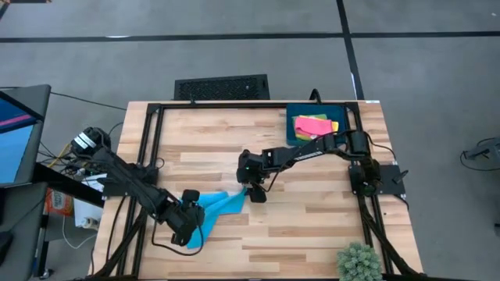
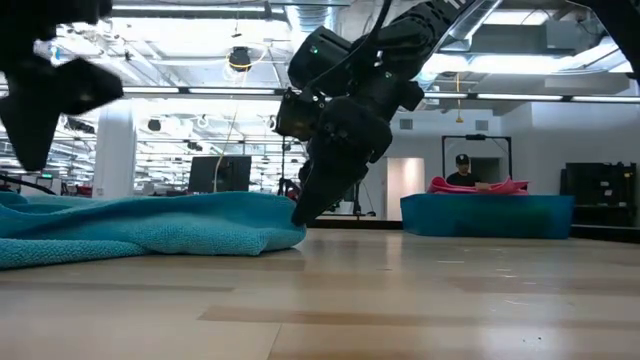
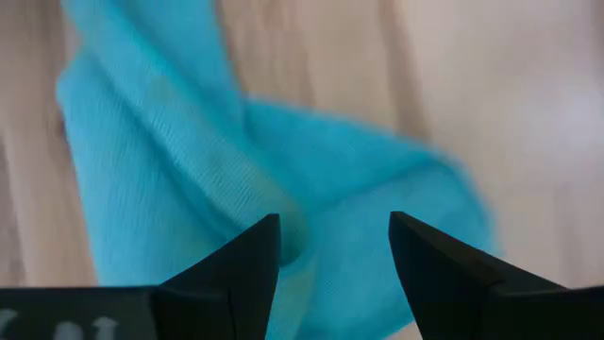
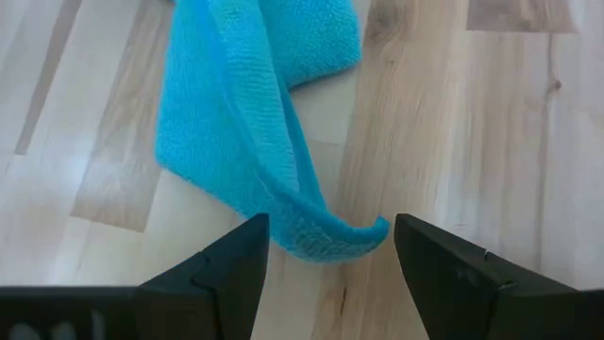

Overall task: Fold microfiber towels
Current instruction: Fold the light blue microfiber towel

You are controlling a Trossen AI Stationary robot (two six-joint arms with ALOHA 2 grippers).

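The wooden bench (image 1: pixel 312 226) fills most of the room's middle, its pale planks framed by black rails. Over it reach the two dark arms: the left arm (image 1: pixel 125 178) stretches in from the left edge, the right arm (image 1: pixel 312 148) from its base at the right edge toward the centre.

At the far right corner sits a dark blue tray (image 1: pixel 295 117) holding a small stack of folded towels, the pink towel (image 1: pixel 311 125) on top with the yellow towel (image 1: pixel 334 125) showing at its edge.

The sky-blue towel (image 1: pixel 219 204) lies crumpled and partly bunched on the bench near the middle, toward the front, stretched between the two hands. In the low view it is a soft ridge (image 2: pixel 150 225) lying flat on the wood.

The left hand (image 1: pixel 190 221) hangs over the towel's near-left end, fingers parted with the cloth below and between them (image 3: pixel 283 189); nothing is pinched. The right hand (image 1: pixel 256 191) stands at the towel's opposite end, fingers spread wide, and a folded edge of the cloth (image 4: pixel 274 170) lies just ahead of its tips, not gripped.

A small green plant (image 1: pixel 359 261) stands at the near right corner. Far behind, a person (image 2: pixel 462 172) sits in the room.
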